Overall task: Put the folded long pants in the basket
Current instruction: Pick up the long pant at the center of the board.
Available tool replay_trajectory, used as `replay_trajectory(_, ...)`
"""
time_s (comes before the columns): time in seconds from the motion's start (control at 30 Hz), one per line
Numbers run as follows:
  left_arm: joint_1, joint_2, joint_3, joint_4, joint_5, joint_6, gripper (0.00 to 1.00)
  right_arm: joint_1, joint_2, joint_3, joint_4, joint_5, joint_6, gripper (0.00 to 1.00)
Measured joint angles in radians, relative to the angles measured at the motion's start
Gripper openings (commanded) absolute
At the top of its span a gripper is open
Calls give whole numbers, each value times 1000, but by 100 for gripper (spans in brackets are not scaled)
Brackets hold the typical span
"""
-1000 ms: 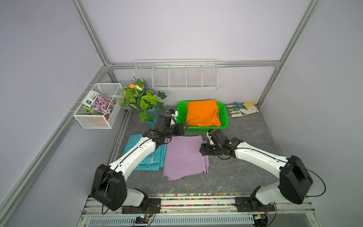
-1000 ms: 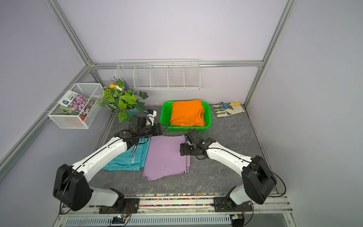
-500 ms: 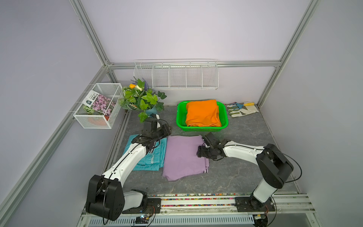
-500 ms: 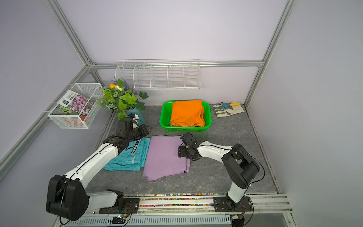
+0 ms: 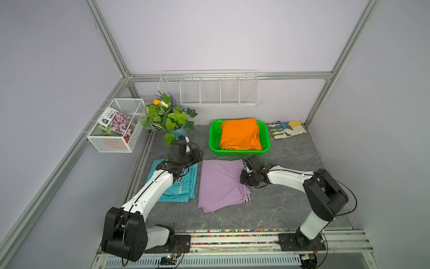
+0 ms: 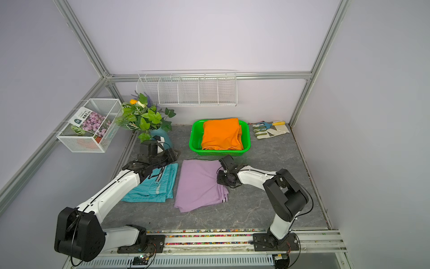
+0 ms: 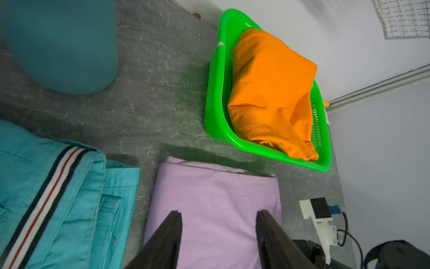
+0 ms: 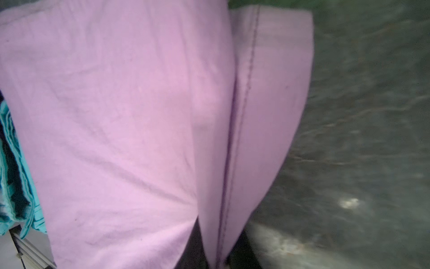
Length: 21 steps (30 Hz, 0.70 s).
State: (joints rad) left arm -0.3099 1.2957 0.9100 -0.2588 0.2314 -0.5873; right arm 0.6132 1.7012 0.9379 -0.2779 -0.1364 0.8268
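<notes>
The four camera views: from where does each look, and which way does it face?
Top views: high above the front rail, facing down toward the back wall; in both top views: left arm, right arm, basket.
Left wrist: on the left arm, facing the basket; the open left end effector frames the lilac pants.
Right wrist: close against the lilac pants; the right end effector pinches their edge.
Shared: both wrist views show lilac pants and teal pants.

Bright even light in both top views, soft faint shadows, right wrist view dim, lilac pants (image 8: 116, 116) and tabletop (image 8: 363, 111) motion-blurred, left wrist view's blue vase (image 7: 58, 42) out of focus.
</notes>
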Motion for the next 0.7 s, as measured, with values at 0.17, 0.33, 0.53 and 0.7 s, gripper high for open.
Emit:
replay_trajectory(0.17,2,6,-31,-26,71,21,56,-36,-34,2,-87,40,-64,0)
replay_trajectory(0.33,2,89,-63,-72,175,33,56,-65,-73,2,-183,84,-134,0)
replay_trajectory(0.53,-23,228,-77,-94,232,51,56,-98,-97,-22,-200,74,-167,1)
replay_trajectory(0.7,-102,322,-70,-82,245,50,56,-98,-96,-22,-196,64,-167,1)
